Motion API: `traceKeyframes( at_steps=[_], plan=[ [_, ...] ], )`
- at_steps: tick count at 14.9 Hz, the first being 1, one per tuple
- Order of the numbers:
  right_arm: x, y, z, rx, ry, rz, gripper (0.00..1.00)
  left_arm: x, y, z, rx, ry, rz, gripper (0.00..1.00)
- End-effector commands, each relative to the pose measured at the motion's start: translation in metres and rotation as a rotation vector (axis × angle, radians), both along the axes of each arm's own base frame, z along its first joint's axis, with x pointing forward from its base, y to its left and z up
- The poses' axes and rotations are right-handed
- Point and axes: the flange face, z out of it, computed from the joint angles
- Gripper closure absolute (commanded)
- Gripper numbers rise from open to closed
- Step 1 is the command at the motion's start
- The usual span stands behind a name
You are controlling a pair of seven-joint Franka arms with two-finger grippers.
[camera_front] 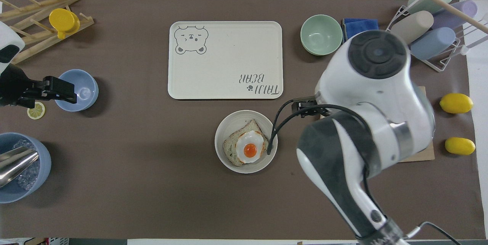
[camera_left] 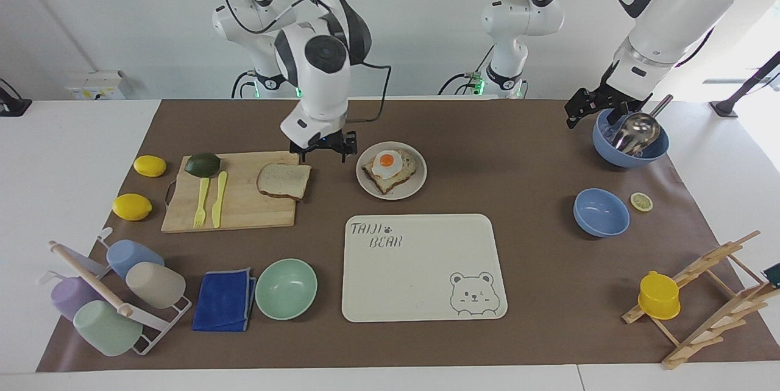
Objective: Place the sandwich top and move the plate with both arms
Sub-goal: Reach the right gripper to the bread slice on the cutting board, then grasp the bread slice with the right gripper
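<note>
sandwich top (camera_left: 284, 180) beneath right pincer (camera_left: 323, 148)

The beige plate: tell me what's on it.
On the plate lies a toasted bread slice with a fried egg on top. The egg covers the middle of the toast. The sandwich top is not there; it lies on the cutting board.

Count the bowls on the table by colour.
Blue bowls: 2
Mint-green bowl: 1
Total: 3
</note>
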Motion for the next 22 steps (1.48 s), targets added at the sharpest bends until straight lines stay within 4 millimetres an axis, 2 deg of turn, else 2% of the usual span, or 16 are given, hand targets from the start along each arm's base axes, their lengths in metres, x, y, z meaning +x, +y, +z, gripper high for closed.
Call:
traceKeyframes(
  at_steps=[1, 5, 11, 14, 17, 18, 20, 21, 22],
  plan=[
    [-0.004, -0.001, -0.032, -0.158, -0.015, 0.045, 0.0, -0.004, 0.003, 0.006, 0.019, -0.004, 0.009, 0.0],
    [-0.011, -0.022, -0.045, -0.223, 0.003, 0.058, 0.0, -0.004, 0.004, 0.006, 0.019, -0.004, 0.011, 0.0],
    [-0.023, -0.037, -0.058, -0.259, 0.001, 0.055, 0.0, -0.004, 0.004, 0.006, 0.019, -0.004, 0.011, 0.0],
    [-0.021, -0.045, -0.059, -0.273, 0.005, 0.063, 0.0, -0.004, 0.004, 0.006, 0.019, -0.004, 0.011, 0.0],
    [-0.026, -0.048, -0.064, -0.279, 0.016, 0.065, 0.22, -0.004, 0.004, 0.006, 0.019, -0.004, 0.011, 0.0],
    [-0.027, -0.046, -0.064, -0.281, 0.015, 0.071, 0.33, -0.004, 0.004, 0.006, 0.019, -0.004, 0.013, 0.0],
    [-0.027, -0.047, -0.062, -0.293, 0.01, 0.081, 0.6, -0.004, 0.004, 0.006, 0.019, -0.004, 0.011, 0.0],
    [-0.027, -0.047, -0.061, -0.293, 0.009, 0.081, 0.76, -0.004, 0.004, 0.006, 0.019, -0.004, 0.013, 0.0],
    [-0.026, -0.045, -0.06, -0.291, 0.007, 0.085, 0.98, -0.004, 0.004, 0.006, 0.019, -0.004, 0.011, 0.0]
  ],
)
